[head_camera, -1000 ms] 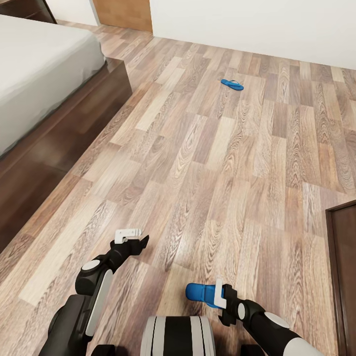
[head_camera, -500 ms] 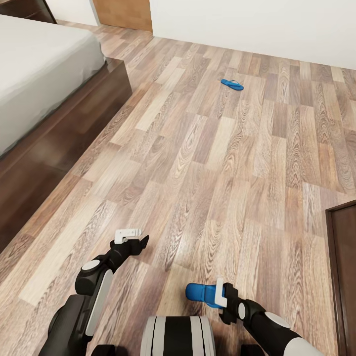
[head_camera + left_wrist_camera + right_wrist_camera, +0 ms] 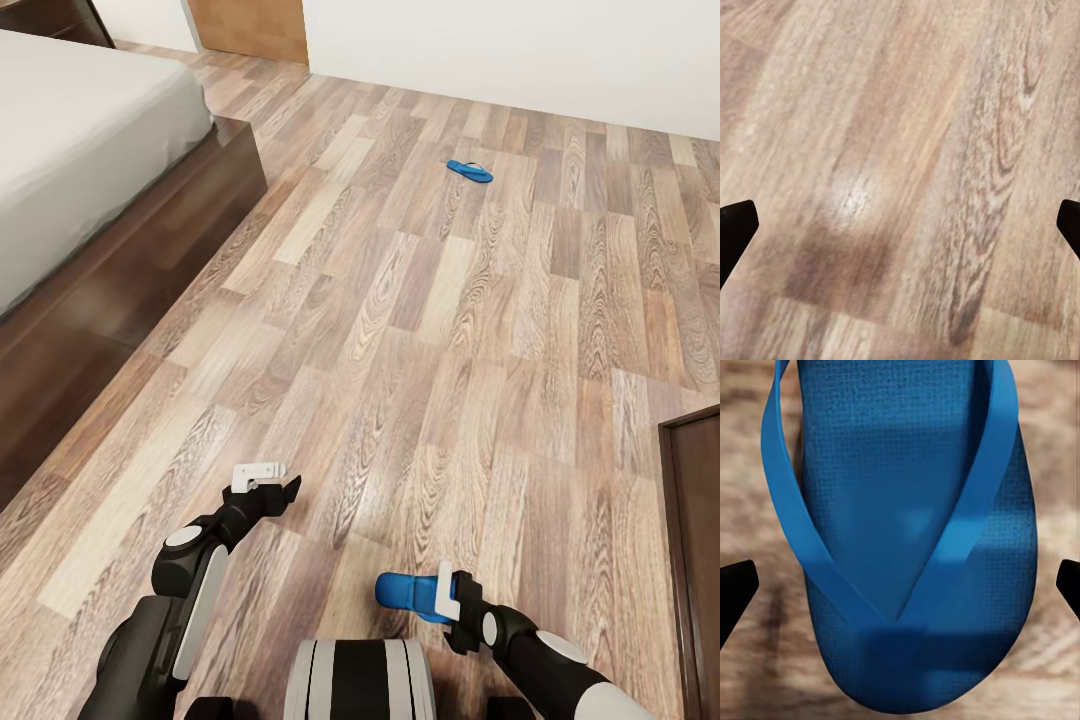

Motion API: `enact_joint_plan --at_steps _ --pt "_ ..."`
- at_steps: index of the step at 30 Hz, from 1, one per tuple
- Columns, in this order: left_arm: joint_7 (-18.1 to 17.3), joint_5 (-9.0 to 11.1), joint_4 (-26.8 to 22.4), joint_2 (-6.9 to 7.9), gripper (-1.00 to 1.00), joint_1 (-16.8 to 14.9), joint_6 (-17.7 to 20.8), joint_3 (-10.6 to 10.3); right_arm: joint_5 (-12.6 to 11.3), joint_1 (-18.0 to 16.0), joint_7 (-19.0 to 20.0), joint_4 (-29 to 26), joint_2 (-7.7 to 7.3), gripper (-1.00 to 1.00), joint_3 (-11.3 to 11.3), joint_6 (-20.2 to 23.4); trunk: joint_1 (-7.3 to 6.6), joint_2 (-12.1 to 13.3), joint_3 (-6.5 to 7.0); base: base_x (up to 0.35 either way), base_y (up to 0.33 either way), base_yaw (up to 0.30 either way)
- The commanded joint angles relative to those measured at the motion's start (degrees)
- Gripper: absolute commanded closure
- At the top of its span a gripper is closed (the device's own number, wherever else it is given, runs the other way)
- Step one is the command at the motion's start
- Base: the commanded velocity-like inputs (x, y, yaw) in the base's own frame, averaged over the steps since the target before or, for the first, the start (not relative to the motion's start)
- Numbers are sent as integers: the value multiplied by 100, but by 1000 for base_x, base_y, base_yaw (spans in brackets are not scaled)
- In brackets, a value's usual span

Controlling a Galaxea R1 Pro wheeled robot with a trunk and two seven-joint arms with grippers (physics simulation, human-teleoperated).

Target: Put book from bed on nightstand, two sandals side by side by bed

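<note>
Sandal (image 3: 400,592), blue, sits at the right gripper (image 3: 440,596) in the head view: it sticks out past the white finger, toward the robot's left, just above the floor (image 3: 420,330). In the right wrist view the sandal (image 3: 907,532) lies between the two dark fingertips (image 3: 735,589), its Y-strap up and its rounded end nearest the cam. The tips show only at the frame's edges, w/ a gap on each side of the sole, so can't tell if they pinch it or just flank it.

2nd sandal (image 3: 469,171), also blue, lies flat on the planks well ahead of both grippers, near the white wall.

Left gripper (image 3: 268,482) hangs over bare floor, fingers spread wide; in the left wrist view the dark tips (image 3: 735,225) stand at opposite edges w/ just wood planks (image 3: 900,180) between them.

Bed (image 3: 90,150), pale mattress on a dark brown frame, is off to the left gripper's outer side, well apart from both sandals. A dark brown furniture edge (image 3: 695,540) sits beyond the right gripper's outer side.
</note>
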Motion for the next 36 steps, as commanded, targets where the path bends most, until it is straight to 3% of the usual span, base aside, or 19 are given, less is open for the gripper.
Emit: enact_joint_plan --at_steps 1,7,13,26,36 --pt "2 45 -6 -2 -100 0 35 5 47 -1 17 -18 -6 -100 23 34 -1 -1 -3 0 0 0" --pt "2 45 -6 -2 -100 -2 35 5 47 0 -72 -18 -7 -100 25 40 -1 -1 -3 0 0 0" --pt "-1 45 -6 -2 -100 -2 35 5 47 -1 -129 -17 -7 -100 24 50 15 -10 -136 0 0 0" --pt "-4 45 -6 -4 -100 -2 35 5 47 -1 -147 -15 -19 -100 19 67 15 -10 -136 0 0 0" --pt "-6 45 -6 -2 -100 -2 35 5 47 0 -150 -84 -134 -100 -25 70 15 -10 -136 0 0 0"
